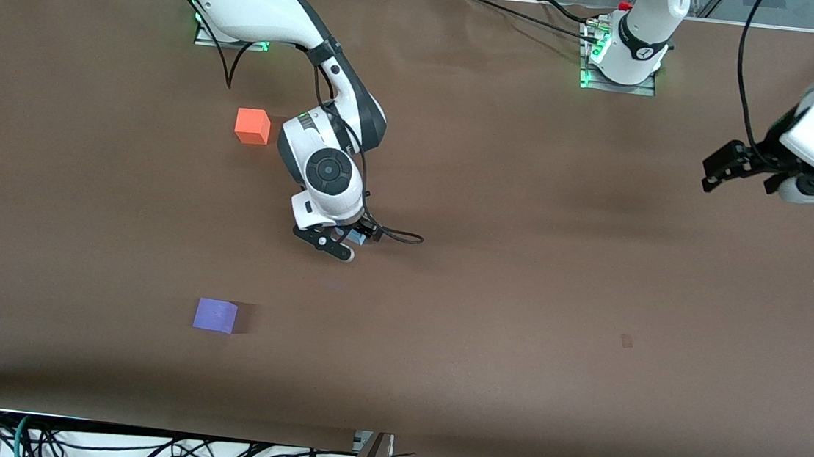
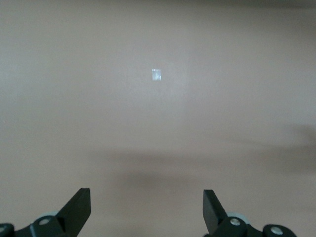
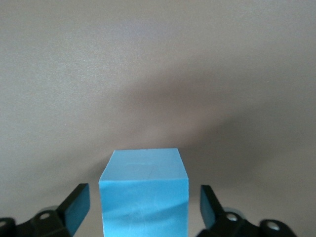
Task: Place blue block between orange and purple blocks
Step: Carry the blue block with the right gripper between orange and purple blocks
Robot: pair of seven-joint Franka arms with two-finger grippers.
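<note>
Item 1, orange block (image 1: pixel 252 126): sits on the worktop (image 1: pixel 520 282) toward the right arm's end, farther from the front camera than the purple one. Untouched.

Item 2, purple block (image 1: pixel 215 315): same end of the worktop, nearer the front camera, well apart from the orange block, with bare surface between them.

Item 3, right claw (image 1: pixel 344 243): I have it low over the worktop, a little toward the left arm's end from the gap between those two blocks. In the right wrist view its fingers (image 3: pixel 75 207) stand apart on either side of the blue block, with a sliver of gap showing on each side. I judge they are not yet clamped.

Item 4, blue block (image 3: pixel 143 192): on the worktop, squarely between the right claw's fingers; only a sliver of it shows under the wrist in the front view.

Item 5, left claw (image 1: pixel 740 168): waiting in the air over the left arm's end of the worktop, fingers wide apart and empty.

Handling note: I would keep the block centred, close evenly so neither finger nudges it aside, and confirm a firm hold on its flat faces before lifting toward the gap.
</note>
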